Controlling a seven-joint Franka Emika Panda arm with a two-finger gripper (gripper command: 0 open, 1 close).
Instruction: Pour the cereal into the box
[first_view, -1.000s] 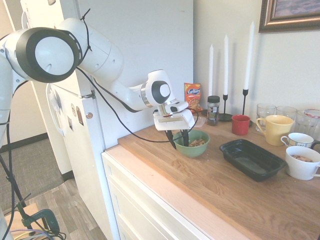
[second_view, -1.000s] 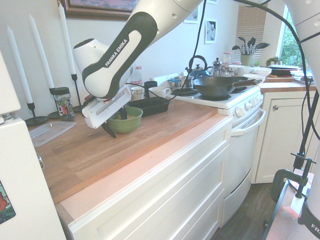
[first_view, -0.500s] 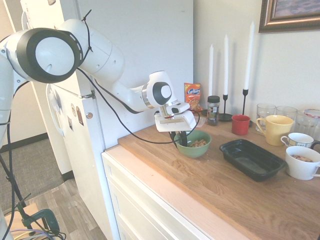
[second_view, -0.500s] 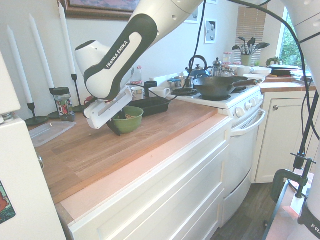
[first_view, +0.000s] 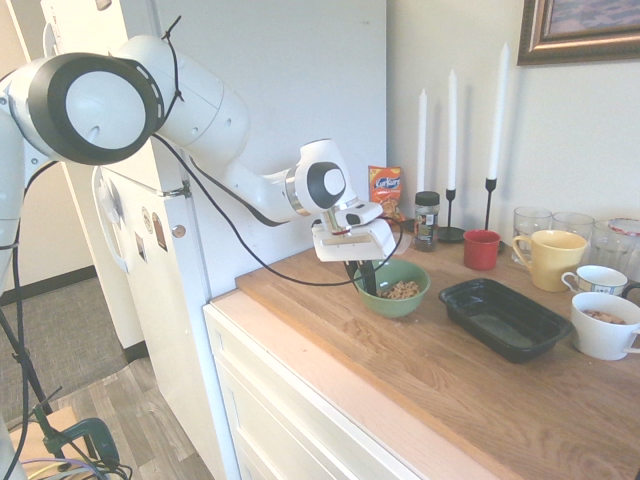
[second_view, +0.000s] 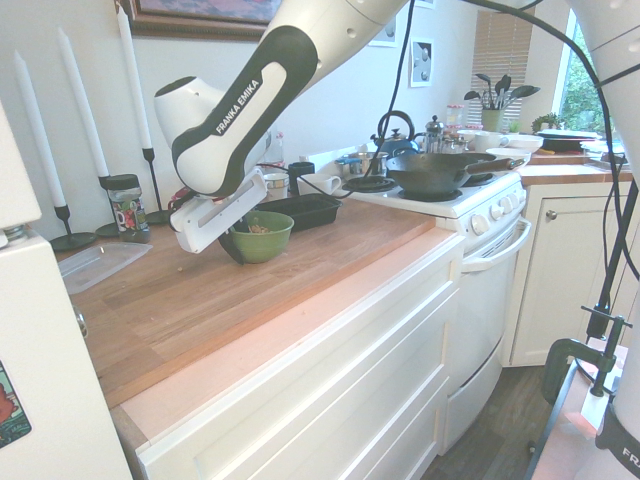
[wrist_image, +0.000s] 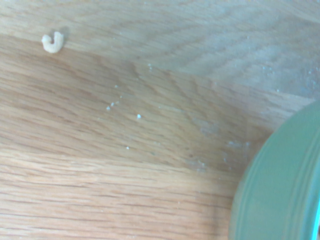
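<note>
Sitting in the green bowl (first_view: 395, 308), the cereal (first_view: 402, 290) is showing as a light-tan heap, and the gripper (first_view: 367, 286) is working right at the rim, its fingers standing narrow and pinching the bowl's wall. The bowl is resting upright on the wooden counter (first_view: 430, 350), and the black box (first_view: 505, 325) is waiting near it, lying lengthwise between the bowl and the white mug (first_view: 606, 328), which is holding some contents of its own. Over on the wrist view, a curled pale piece (wrist_image: 53, 42) is lying on the wood, with crumbs (wrist_image: 139, 116) scattering between it and the bowl. Behind the box, the red cup (first_view: 481, 250) and the yellow mug (first_view: 554, 262) are standing side by side, while the dark-lidded jar (first_view: 426, 225) is keeping company with the orange snack bag (first_view: 386, 192) and three tall white candles (first_view: 452, 130). Farther out, in the second exterior view, a dark pan (second_view: 438, 175) is sitting on the stove (second_view: 482, 212).
</note>
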